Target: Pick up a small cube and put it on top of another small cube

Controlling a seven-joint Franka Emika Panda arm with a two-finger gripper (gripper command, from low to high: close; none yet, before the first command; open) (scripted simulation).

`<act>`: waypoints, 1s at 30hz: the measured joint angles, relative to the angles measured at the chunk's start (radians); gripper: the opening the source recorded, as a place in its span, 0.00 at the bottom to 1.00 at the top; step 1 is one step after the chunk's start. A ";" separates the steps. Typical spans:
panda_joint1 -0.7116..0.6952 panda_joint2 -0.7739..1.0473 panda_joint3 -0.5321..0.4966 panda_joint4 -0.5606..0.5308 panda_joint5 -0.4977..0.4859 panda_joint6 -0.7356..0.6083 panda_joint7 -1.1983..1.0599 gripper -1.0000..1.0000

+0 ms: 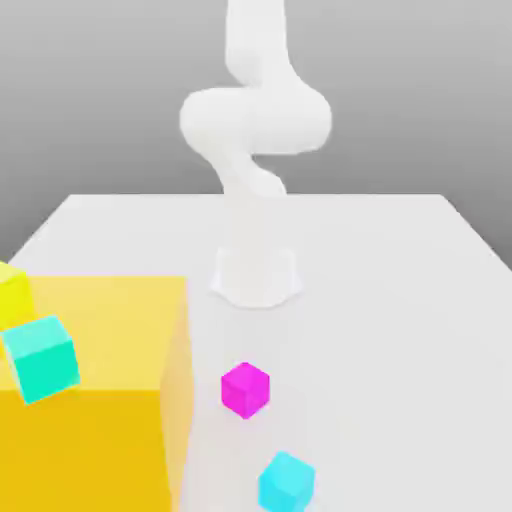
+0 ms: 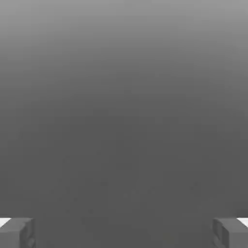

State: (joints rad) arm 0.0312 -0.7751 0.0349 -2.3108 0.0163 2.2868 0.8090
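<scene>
Pincer [image 2: 124, 233] stands spread wide, with nothing between its jaws. White table surface [image 1: 380, 340]: lies well apart from the pincer; a descent begun without re-aiming could drive the jaws into it. White arm [image 1: 256, 120]: carries the pincer; a long swing to the cubes could leave a position error, causing an off-centre grip. Big yellow block [image 1: 80, 440]: away from the pincer; a low sideways approach could strike its near wall, since the block is bulky and close to the work. Teal cube [image 1: 42, 360] and yellow cube [image 1: 14, 296]: clear of the jaws, seen over the block toward the exterior view's left; the teal one is tilted — support cannot be determined — so it may shift or drop if brushed. Light-blue cube [image 1: 287, 484]: outside the pincer's grip, near the magenta one; if selected as the base, it could slide when pressed by an over-deep release. Magenta cube [image 1: 246, 390]: the item to lift, ungripped and well apart from the pincer, beside the block; jaws misaligned with its faces could pinch corners, causing it to twist, slip or be set down askew and topple.
</scene>
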 joint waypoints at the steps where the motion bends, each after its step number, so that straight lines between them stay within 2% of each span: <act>1: 0.001 0.027 0.008 -0.024 0.008 0.016 0.019 0.50; 13: -0.076 0.399 0.116 -0.389 0.067 0.314 0.335 0.50; 18: -0.156 0.587 0.138 -0.577 0.045 0.498 0.532 0.50; 20: -0.191 0.670 0.113 -0.645 0.035 0.587 0.619 0.50; 25: -0.192 0.835 0.074 -0.644 -0.011 0.730 0.666 0.50; 30: -0.101 0.995 -0.022 -0.620 -0.043 0.864 0.694 0.50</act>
State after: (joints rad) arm -0.0698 0.2197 0.0133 -2.9305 -0.0263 3.1511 1.5033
